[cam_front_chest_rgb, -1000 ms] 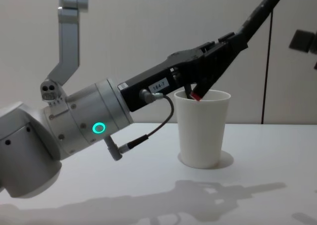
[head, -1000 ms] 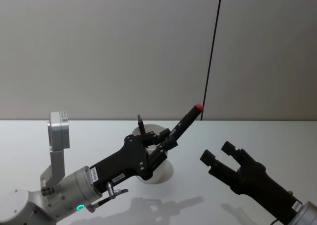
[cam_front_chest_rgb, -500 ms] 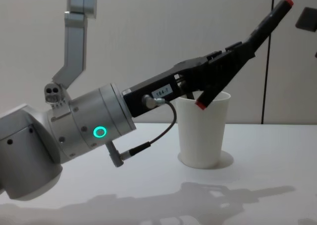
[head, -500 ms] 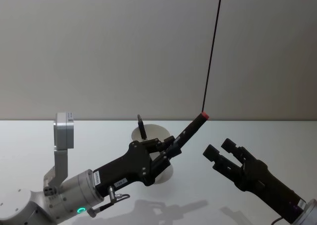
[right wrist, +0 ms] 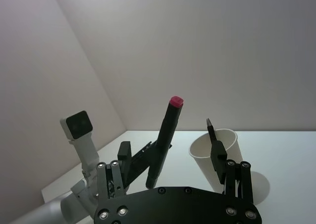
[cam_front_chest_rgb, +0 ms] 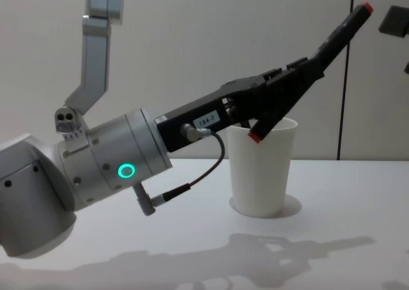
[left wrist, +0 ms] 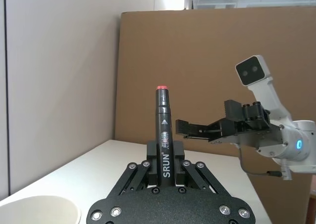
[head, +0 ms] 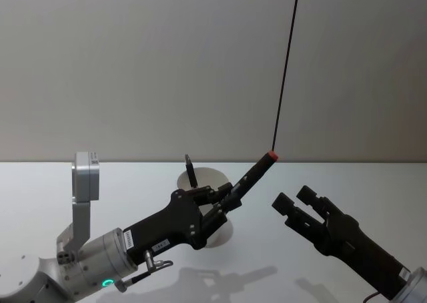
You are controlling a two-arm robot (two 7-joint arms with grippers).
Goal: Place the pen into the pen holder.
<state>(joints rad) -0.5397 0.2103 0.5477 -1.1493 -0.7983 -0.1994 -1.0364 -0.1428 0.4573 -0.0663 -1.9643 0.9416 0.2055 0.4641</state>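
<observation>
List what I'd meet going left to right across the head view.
Left arm's silver link → pen holder → pen → right gripper, open. The left gripper, shut on the pen, overlaps the holder, so it's left out.

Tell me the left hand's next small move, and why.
Probably hold the pen nearly still while the right hand comes closer to it. The left hand is shut on the pen, which slants up toward the open right hand. In the chest view the pen's lower end lies in front of the cup's wall, just below the rim, not inside.
</observation>
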